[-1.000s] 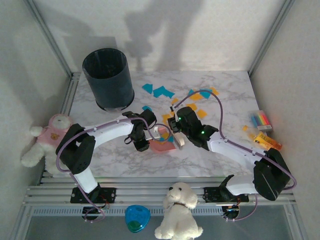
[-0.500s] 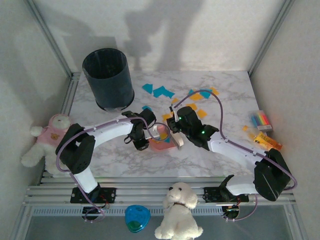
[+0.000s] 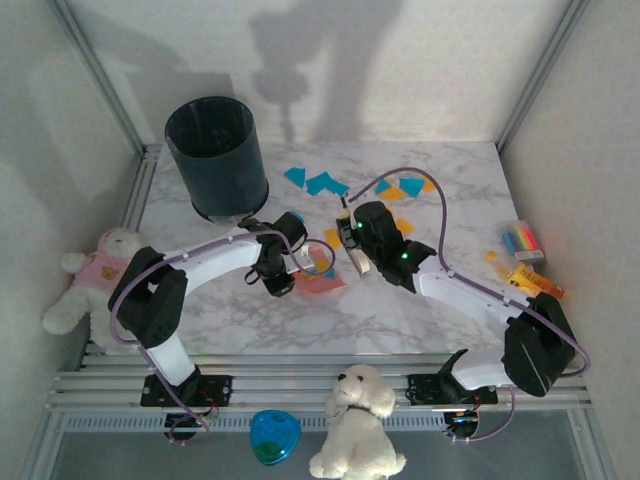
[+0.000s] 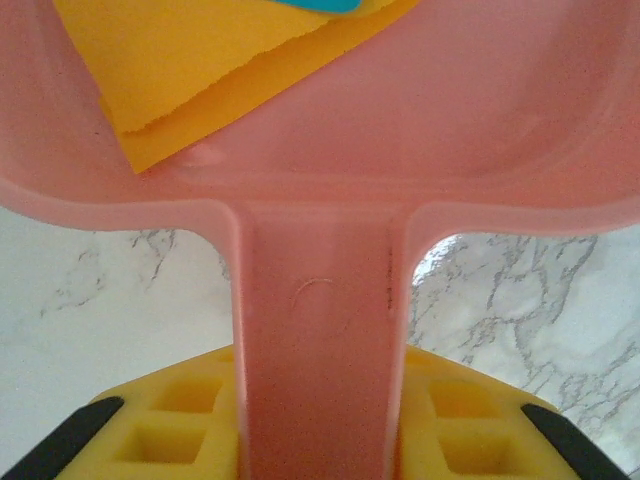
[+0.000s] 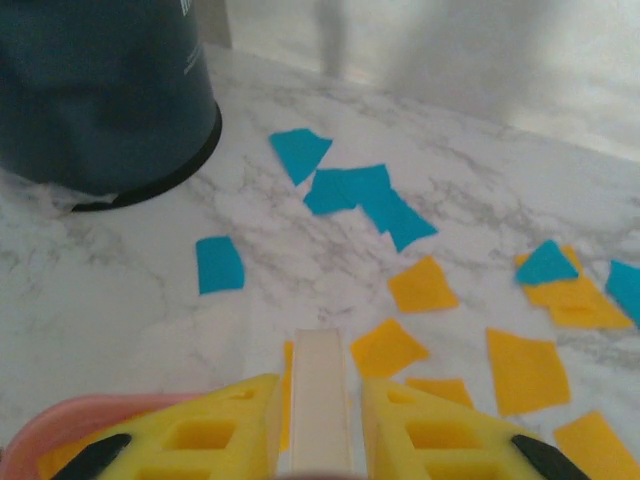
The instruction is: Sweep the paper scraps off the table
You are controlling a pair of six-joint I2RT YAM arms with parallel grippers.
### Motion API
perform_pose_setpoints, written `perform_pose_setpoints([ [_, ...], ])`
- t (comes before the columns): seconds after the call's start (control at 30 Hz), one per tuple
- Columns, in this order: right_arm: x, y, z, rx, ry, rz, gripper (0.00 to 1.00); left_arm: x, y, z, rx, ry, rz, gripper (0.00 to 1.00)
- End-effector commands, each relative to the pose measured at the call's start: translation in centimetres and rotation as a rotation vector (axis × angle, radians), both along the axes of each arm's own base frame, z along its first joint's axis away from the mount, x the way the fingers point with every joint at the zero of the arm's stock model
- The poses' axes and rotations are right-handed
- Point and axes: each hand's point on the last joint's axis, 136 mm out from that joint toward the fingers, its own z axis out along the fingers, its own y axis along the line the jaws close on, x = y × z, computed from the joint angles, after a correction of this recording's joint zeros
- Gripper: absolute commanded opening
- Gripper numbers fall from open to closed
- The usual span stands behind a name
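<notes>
At the far left a teddy bear [image 3: 95, 275] sits partly behind my left elbow. My left gripper [image 4: 320, 425] is clamped on the pink dustpan [image 4: 500, 130] handle; orange paper scraps [image 4: 200, 70] inside run off the wrist view's top edge. My right gripper [image 5: 320, 430] pinches a cream handle [image 5: 320, 375], its end hidden. More scraps dot the marble table [image 3: 440, 300] beyond, between the dark bin [image 3: 217, 155] and the striped block [image 3: 523, 240].

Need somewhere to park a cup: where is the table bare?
Bare: the table strip between the dustpan and the near edge, and the patch left of the striped block. Crowded: the middle, scraps spread beyond the dustpan, right of the bin.
</notes>
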Motion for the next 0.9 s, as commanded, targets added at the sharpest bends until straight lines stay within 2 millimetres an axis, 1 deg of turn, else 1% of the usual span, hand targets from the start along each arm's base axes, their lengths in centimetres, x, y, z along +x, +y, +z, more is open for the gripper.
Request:
perform_pose_setpoints([
  [0.0, 2.7, 0.0, 2.6, 0.002, -0.095, -0.012, 0.00, 0.3, 1.3, 0.5, 0.034, -0.021, 0.033, 0.00],
  [0.2, 4.7, 1.0, 1.7, -0.028, -0.093, 0.030, 0.00, 0.5, 1.4, 0.7, 0.030, -0.025, 0.042, 0.00],
  [0.37, 5.6, 2.1, 0.6, -0.045, -0.067, 0.071, 0.00, 0.6, 1.5, 0.4, 0.034, -0.015, 0.054, 0.00],
  [0.5, 5.8, 2.7, -0.2, -0.060, -0.047, 0.093, 0.00, 0.7, 1.5, 0.5, 0.029, -0.012, 0.062, 0.00],
  [0.6, 5.9, 2.8, -1.0, -0.078, -0.026, 0.099, 0.00, 0.7, 1.5, 0.4, 0.031, -0.009, 0.063, 0.00],
  [0.77, 5.5, 2.7, -2.1, -0.099, 0.006, 0.106, 0.00, 0.6, 1.5, 0.1, 0.034, 0.004, 0.060, 0.00],
  [0.87, 5.0, 2.7, -2.6, -0.091, 0.028, 0.122, 0.00, 0.5, 1.4, -0.1, 0.034, 0.015, 0.058, 0.00],
])
